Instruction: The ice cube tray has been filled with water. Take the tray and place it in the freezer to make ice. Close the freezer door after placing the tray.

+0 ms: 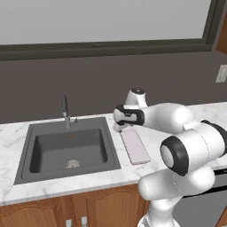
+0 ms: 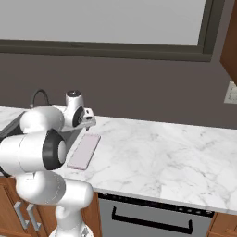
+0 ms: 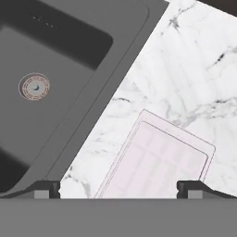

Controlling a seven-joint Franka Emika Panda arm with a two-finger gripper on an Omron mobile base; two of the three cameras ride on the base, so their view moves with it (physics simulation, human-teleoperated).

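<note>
Rising from the base nearest the cameras, the white arm (image 1: 186,150) bends forward over wooden cabinet fronts (image 1: 66,213) and a dark appliance front with a black handle (image 2: 152,217) below the edge of the marble table (image 2: 162,152). On that table lies the ice cube tray (image 1: 135,146), a flat pale pinkish slab just beside the right rim of the sink (image 1: 66,150), lengthwise front to back, parallel to the basin's edge and clear of it by a narrow strip of marble. The jaws (image 3: 118,187) hang above the tray's far end with their two dark tips standing wide apart, one on each side of the tray in the hand view, nothing between them but the tray's faintly gridded surface lying below; the frames do not settle whether the tips touch it. In the right base view the hand (image 2: 83,118) sits just beyond the tray's far short edge. The dark grey basin holds a round drain (image 3: 34,86) in its floor, and a slim faucet (image 1: 66,111) stands at its back rim. Behind the table runs a dark wall, with a wall outlet (image 1: 221,73) at the right and a wide window frame (image 1: 106,46) above.
</note>
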